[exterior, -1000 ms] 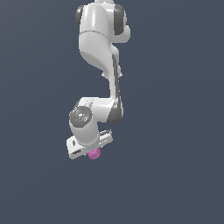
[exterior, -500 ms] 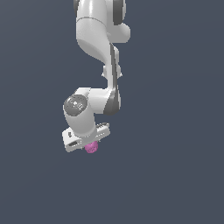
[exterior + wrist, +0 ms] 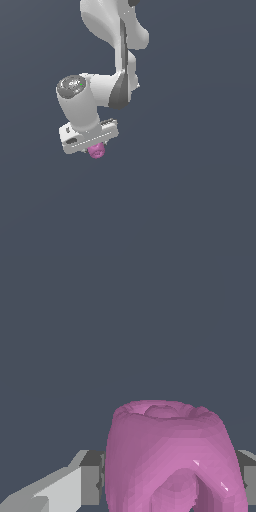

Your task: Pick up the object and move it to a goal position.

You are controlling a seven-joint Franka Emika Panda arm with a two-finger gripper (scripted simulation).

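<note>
The object [image 3: 97,150] is a small pink-magenta rounded lump. It hangs just under the white gripper [image 3: 95,146] in the exterior view, only its top hidden by the hand. In the wrist view the object [image 3: 170,456] fills the near field between the two grey fingertips [image 3: 92,476], which press on its sides. A ring-like rim shows on its far end. The gripper is shut on the object and holds it in the air, off any surface.
The white arm [image 3: 115,45] comes down from the top of the exterior view. Behind everything is a plain dark grey-blue backdrop [image 3: 200,175]. No other objects, edges or goal marker show.
The arm has swung toward the exterior view's left and risen a little, carrying the object with it. The grip on the object is unchanged.
</note>
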